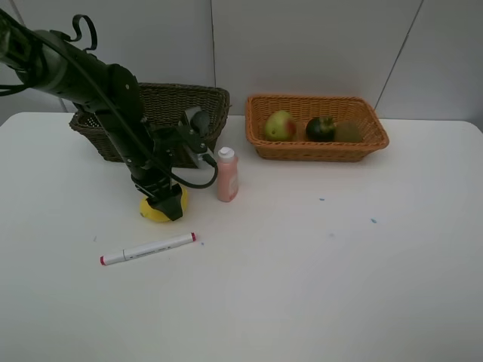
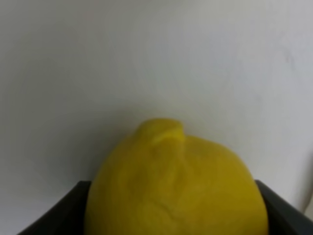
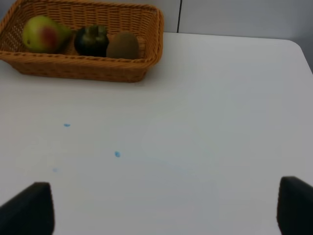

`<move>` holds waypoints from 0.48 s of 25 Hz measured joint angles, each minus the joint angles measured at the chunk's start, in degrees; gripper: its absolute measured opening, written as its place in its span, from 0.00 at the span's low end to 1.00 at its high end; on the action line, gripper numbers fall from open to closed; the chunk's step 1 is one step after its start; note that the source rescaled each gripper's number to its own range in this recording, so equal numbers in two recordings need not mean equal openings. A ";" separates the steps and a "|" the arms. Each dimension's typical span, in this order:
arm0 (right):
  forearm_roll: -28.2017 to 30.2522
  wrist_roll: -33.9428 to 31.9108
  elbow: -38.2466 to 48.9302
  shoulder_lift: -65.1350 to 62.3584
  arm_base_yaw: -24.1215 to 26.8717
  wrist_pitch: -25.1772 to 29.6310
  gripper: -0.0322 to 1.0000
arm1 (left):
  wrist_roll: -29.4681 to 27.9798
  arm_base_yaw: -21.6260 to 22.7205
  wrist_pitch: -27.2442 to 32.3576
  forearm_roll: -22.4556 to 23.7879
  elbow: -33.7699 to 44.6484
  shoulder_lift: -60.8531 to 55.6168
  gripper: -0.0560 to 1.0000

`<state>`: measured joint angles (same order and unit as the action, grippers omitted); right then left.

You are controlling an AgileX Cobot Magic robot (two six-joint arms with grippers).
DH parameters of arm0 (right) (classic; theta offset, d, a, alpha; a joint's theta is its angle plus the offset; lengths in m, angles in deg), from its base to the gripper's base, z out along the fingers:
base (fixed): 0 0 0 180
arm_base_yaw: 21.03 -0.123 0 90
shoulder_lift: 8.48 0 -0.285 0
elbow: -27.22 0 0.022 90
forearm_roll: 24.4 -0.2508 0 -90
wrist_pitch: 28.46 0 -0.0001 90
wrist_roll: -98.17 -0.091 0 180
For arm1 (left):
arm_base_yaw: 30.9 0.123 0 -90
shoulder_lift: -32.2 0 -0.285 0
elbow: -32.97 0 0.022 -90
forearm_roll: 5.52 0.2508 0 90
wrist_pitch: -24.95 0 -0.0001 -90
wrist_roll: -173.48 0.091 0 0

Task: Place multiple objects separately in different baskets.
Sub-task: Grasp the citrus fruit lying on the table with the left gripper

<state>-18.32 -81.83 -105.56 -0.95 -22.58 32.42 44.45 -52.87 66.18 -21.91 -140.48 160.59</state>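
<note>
exterior high: left claw (image 1: 167, 202) is down at the worktop (image 1: 339, 286), one finger on each side of the lemon (image 1: 152, 212). lemon sits on the worktop just left of the pink bottle (image 1: 227, 175), not touching it. left wrist view: lemon fills the gap between the fingers and looks in contact on both sides, but can't say whether it's clamped or only straddled. bottle is upright, cap on. marker (image 1: 149, 249) lies flat in front of the bottle and off to its left, apart from the lemon. dark basket (image 1: 213, 113) is just behind the bottle, slightly left; the left arm crosses its front and the contents are hidden. orange basket (image 1: 317, 153) is behind the bottle to the right and holds mango (image 1: 279, 125), mangosteen (image 1: 320, 129) and kiwi (image 1: 348, 132) in a row, mango nearest the bottle. right claw (image 3: 161, 208) shows only in the right wrist view: fingers spread wide, nothing between them, above the worktop with the orange basket ahead.
</note>
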 joint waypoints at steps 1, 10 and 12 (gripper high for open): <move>0.00 0.00 0.00 0.00 0.00 0.00 1.00 | 0.00 0.00 1.23 0.00 -0.34 0.00 0.76; 0.00 0.00 0.00 0.00 0.00 0.00 1.00 | -1.58 0.00 8.66 0.05 -6.75 -2.69 0.76; 0.00 0.00 0.00 0.00 0.00 0.00 1.00 | -2.62 0.00 10.98 0.18 -9.24 -4.08 0.76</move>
<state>-18.32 -81.83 -105.56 -0.95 -22.58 32.42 41.83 -52.87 77.16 -21.73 -149.73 156.51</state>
